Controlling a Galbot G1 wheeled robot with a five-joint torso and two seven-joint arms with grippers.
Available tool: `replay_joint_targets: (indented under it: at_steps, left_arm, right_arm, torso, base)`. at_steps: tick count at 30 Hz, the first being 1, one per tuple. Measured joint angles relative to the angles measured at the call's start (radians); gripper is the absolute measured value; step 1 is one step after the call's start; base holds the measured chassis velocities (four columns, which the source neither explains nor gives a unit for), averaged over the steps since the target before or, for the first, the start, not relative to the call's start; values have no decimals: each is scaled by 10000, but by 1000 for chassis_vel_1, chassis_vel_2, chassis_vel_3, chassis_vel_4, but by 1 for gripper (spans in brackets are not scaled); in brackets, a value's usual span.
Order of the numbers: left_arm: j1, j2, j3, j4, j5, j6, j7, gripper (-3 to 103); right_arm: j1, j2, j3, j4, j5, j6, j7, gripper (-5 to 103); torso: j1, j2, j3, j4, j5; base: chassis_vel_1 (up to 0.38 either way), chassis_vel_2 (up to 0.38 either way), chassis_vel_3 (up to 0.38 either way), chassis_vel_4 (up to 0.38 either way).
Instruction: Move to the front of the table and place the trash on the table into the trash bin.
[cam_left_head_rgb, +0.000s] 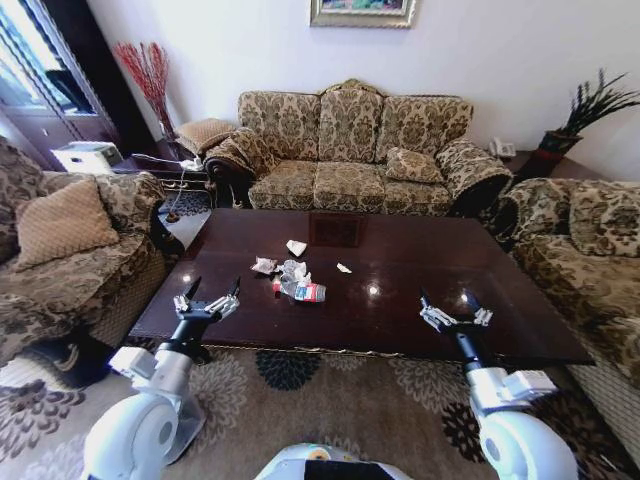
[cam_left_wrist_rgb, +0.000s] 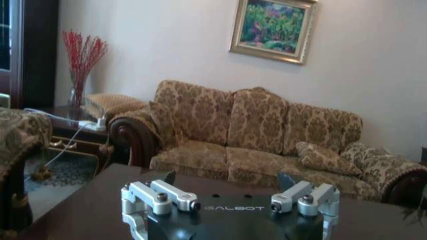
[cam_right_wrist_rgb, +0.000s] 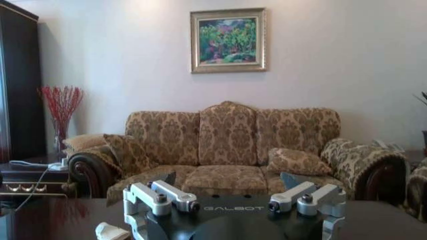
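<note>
Head view. The robot stands at the near long edge of the table (cam_left_head_rgb: 400, 250), both arms raised over that edge. The left gripper (cam_left_head_rgb: 207, 298) sits at about 8 o'clock from the trash, fingers spread wide, holding nothing. The right gripper (cam_left_head_rgb: 455, 311) sits at about 4 o'clock from it, equally spread and empty. The trash lies left of the table's centre: a plastic bottle (cam_left_head_rgb: 303, 290) touching a crumpled wad (cam_left_head_rgb: 292, 270), further scraps at 9 o'clock (cam_left_head_rgb: 264, 265), 12 o'clock (cam_left_head_rgb: 296, 247) and 2 o'clock (cam_left_head_rgb: 343, 268). The trash bin cannot be located from here. Risk: a carry begun without a known drop point may end in a spill on the carpet (cam_left_head_rgb: 300, 380).

Left wrist view. The open fingers (cam_left_wrist_rgb: 158, 196) hang over the dark tabletop (cam_left_wrist_rgb: 87, 210), sofa (cam_left_wrist_rgb: 253, 135) beyond. Risk: the glossy surface gives little grip; a descending claw may push a light scrap aside instead of catching it.

Right wrist view. Fingers (cam_right_wrist_rgb: 160, 196) apart, empty; one white scrap (cam_right_wrist_rgb: 112, 232) lies well to the left of the claw. Risk: the bottle is round and rests against paper, so, in my judgement, a pinch off its middle could roll it away or scatter the pieces toward the table's edge.
</note>
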Motion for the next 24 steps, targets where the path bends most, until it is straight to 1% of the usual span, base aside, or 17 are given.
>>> replay_joint_targets:
  at_steps: [7,12,17,20,22,24]
  left_arm:
    - [43,-107,-155,183,-6,94,-157,100]
    - [-57,-142,-160,375,-8,99,-171,100]
    - [-126,-89,-157,559,-6,101,-173,100]
    - [-147,-39,-164,646,-5,101,-175,100]
    - [-169,28,-214,723,-14,101,-175,100]
    - [-177,73,-246,762,-30,101,-175,100]
  right_arm:
    - [380,-11,-274,-112,15,-5,46,100]
    - [508,-5,-422,-239,13,-18,72,100]
    - [607,67,-595,-369,2,-13,128,100]
    - [656,100,-655,-429,6,18,140,100]
    - [735,106,-708,-492,57,62,168,100]
    - [801,97,-734,-517,112,81,200,100]
  torso:
    - [0,0,0,2,0]
    - [0,0,0,1,1]
    - [2,-1,1,1,1]
    - [2,-1,1,1,-6]
    - [1,0,0,1,1]
    - [1,0,0,1,-1]
  base:
    - [8,7,-4,-6]
    - [79,81,-84,-84]
    - [174,179,-179,-191]
    - [241,259,-271,-221]
    - [277,269,-273,-270]
    - [222,236,-273,-224]
